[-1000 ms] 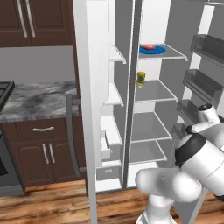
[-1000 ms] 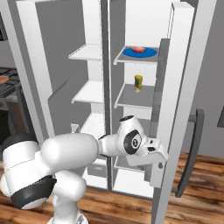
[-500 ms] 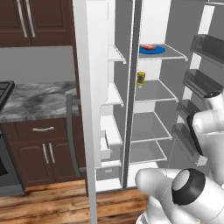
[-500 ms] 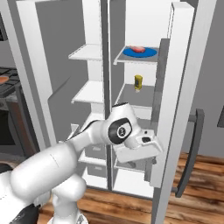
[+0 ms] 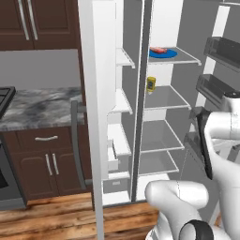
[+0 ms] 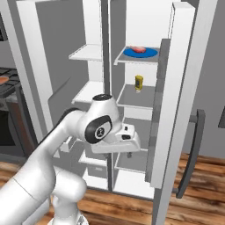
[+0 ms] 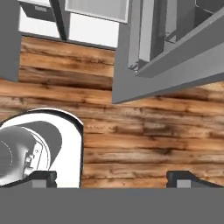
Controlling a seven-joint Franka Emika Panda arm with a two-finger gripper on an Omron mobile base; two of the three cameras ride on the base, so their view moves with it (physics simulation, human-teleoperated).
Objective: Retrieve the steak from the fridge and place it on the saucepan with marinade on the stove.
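The fridge (image 5: 99,89) stands with both doors open. On its top right shelf the steak (image 5: 158,49) (image 6: 137,49), a pinkish-red slab, lies on a blue plate (image 5: 167,54) (image 6: 145,53). My gripper (image 7: 113,177) (image 6: 129,153) hangs open and empty well below that shelf, in front of the lower shelves. It points down at the wooden floor. At the far left edge, the saucepan (image 6: 3,80) shows as an orange patch on the stove (image 6: 8,88) (image 5: 4,96).
A yellow jar (image 5: 151,84) (image 6: 139,82) stands on the shelf under the steak. The right fridge door (image 6: 181,92) with its bins juts out close beside my hand. A marble counter (image 5: 40,108) over dark cabinets lies left of the fridge.
My arm has swung and its joints have turned. The hand has shifted slightly left in front of the lower shelves. The gripper stays open, and the steak has not moved.
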